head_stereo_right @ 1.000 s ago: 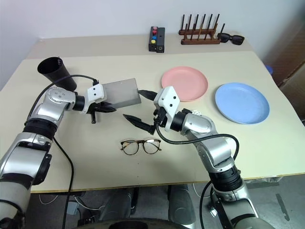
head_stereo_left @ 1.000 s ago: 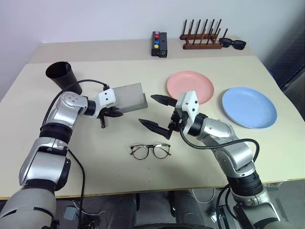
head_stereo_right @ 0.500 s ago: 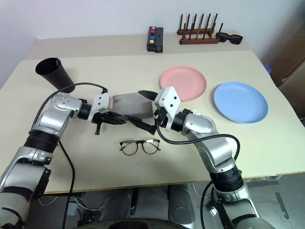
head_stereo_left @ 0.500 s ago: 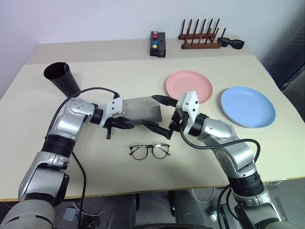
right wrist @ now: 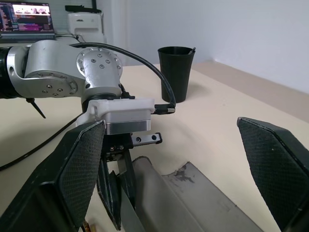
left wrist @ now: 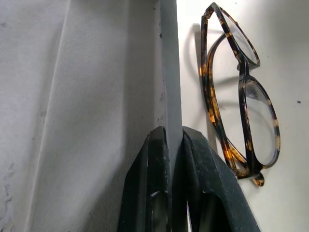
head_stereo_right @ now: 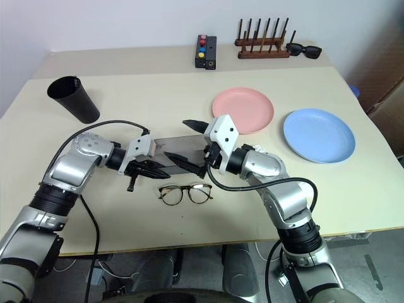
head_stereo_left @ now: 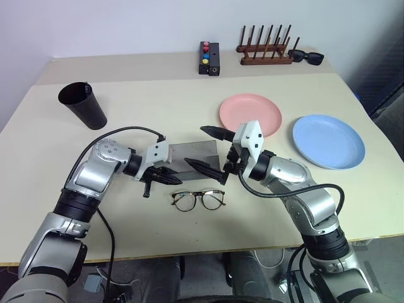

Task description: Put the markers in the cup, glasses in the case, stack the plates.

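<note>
Black cup (head_stereo_left: 84, 105): upright near the counter's (head_stereo_left: 158, 237) left edge, toward the far side, with something dark just showing at its rim.
Left gripper (head_stereo_left: 174, 177): fingers (left wrist: 157, 193) pinching the thin grey wall of the case (head_stereo_left: 196, 155), one finger either side of it, at the case's left end.
Case: grey, near the middle of the counter, just behind the glasses; whether the lid is up or down I cannot tell.
Glasses (head_stereo_left: 198, 200): tortoiseshell frame, clear lenses, lying folded-flat toward the near edge at mid-counter, close beside the case wall but apart from it in the left wrist view.
Right gripper (head_stereo_left: 209, 150): fingers (right wrist: 77, 179) spread wide, held above the right end of the case, gripping nothing.
Pink plate (head_stereo_left: 251, 114): flat on the counter, right of centre, behind the right gripper.
Blue plate (head_stereo_left: 329, 141): flat near the right edge, beside the pink one, not touching it.
Far edge: a small black box with coloured buttons (head_stereo_left: 211, 58), a wooden peg rack (head_stereo_left: 265, 50), black sunglasses (head_stereo_left: 308, 58) against the rack's right end.
</note>
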You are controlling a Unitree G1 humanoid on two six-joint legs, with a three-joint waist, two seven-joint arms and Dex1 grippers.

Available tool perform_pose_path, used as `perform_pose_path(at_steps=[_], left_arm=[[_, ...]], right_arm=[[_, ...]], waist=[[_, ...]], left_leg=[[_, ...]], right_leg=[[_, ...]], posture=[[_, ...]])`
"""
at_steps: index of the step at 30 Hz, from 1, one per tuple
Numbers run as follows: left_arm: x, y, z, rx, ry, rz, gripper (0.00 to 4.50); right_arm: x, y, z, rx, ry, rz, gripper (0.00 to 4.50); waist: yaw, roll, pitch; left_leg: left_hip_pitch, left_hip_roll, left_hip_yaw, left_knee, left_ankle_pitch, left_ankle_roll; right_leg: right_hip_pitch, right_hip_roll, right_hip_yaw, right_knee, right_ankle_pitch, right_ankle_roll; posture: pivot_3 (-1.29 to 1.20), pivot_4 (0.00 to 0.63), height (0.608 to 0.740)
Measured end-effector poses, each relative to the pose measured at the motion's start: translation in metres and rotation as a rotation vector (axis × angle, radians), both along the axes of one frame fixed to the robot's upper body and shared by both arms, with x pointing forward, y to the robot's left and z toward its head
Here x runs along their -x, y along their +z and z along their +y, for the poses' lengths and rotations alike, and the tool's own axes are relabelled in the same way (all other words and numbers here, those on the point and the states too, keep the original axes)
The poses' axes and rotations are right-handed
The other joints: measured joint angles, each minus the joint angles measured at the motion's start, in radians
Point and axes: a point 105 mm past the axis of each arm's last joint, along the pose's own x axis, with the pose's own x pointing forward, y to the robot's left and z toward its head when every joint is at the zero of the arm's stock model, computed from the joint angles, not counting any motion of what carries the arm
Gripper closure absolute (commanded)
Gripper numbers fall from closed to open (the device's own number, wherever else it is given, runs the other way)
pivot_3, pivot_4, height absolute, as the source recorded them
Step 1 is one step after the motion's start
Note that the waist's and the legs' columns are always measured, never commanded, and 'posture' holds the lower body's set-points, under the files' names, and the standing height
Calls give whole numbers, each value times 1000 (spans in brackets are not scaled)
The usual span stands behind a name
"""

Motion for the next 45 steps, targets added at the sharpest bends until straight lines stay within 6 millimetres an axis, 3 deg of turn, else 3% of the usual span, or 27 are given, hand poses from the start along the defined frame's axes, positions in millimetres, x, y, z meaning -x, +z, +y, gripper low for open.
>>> perform_pose_path(at_steps=[1,7,12,18,23,27,35,45], left_arm=[[0,0,0,1,2,-1,2478],[-2,6,-2,41,34,-5,2478],[-6,26,0,109,51,-29,2478],[8,48,5,116,-22,-84,2478],[28,42,-17,82,-159,-88,2478],[34,22,-33,15,-231,-69,2478],[26,7,-50,-47,-285,-74,2478],[23,-9,-55,-58,-285,-20,2478]], right_arm=[[0,0,0,-1,1,0,0],[0,0,1,-2,5,0,0],[-1,0,-5,16,-3,-6,0],[0,-17,-52,128,-83,52,0],[9,-25,-67,168,-86,90,0],[18,-40,-78,227,-100,150,0],[27,-43,-76,243,-96,154,0],[36,-52,-81,294,-92,189,0]], waist=[[0,0,0],[0,0,0],[0,0,0],[6,0,0],[7,0,0],[11,0,0],[27,0,0],[29,0,0]], left_leg=[[0,0,0,0,0,0],[0,0,0,0,0,0],[0,0,0,0,0,0],[-1,0,0,0,0,0],[0,0,0,0,0,0],[0,0,1,1,0,0],[-1,0,1,2,0,0],[-2,0,1,3,0,0]], right_leg=[[0,0,0,0,0,0],[0,0,0,0,0,0],[0,0,0,0,0,0],[0,0,0,-1,0,0],[0,-1,0,-1,0,-1],[1,-1,0,-2,0,-1],[1,-1,0,-2,-1,-1],[1,0,0,-2,-1,-1]], posture=[[0,150,739],[0,150,739],[0,150,739],[0,150,739],[0,150,739],[0,150,739],[0,150,739],[0,150,739]])
